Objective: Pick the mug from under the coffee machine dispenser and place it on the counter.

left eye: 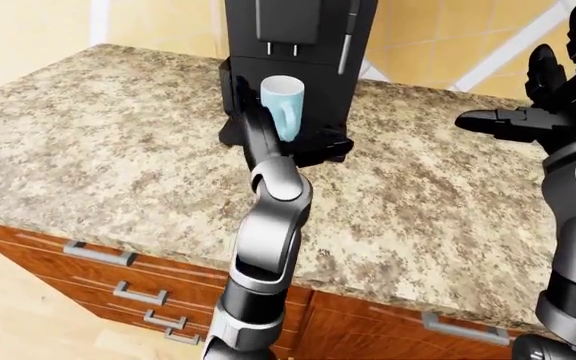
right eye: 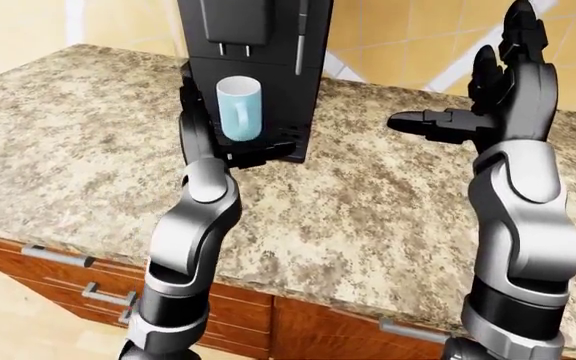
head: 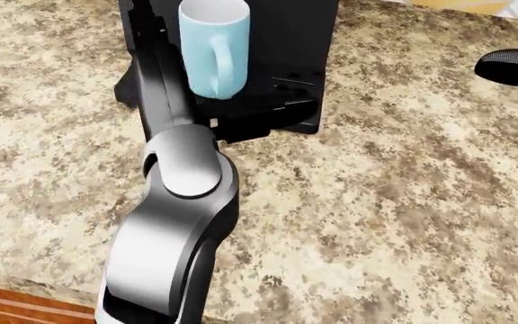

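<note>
A light blue mug (head: 212,50) stands upright under the dispenser of the black coffee machine (left eye: 318,45), handle turned toward me. My left hand (right eye: 194,112) reaches in along the mug's left side, close against it. The hand is black against the black machine, so I cannot tell whether its fingers close on the mug. My right hand (right eye: 468,97) is raised above the counter to the right of the machine, fingers spread open and empty.
The speckled granite counter (left eye: 88,150) stretches to the left and right of the machine. Wooden drawers with metal handles (left eye: 118,289) sit below its near edge. A yellow tiled wall (left eye: 28,30) runs behind.
</note>
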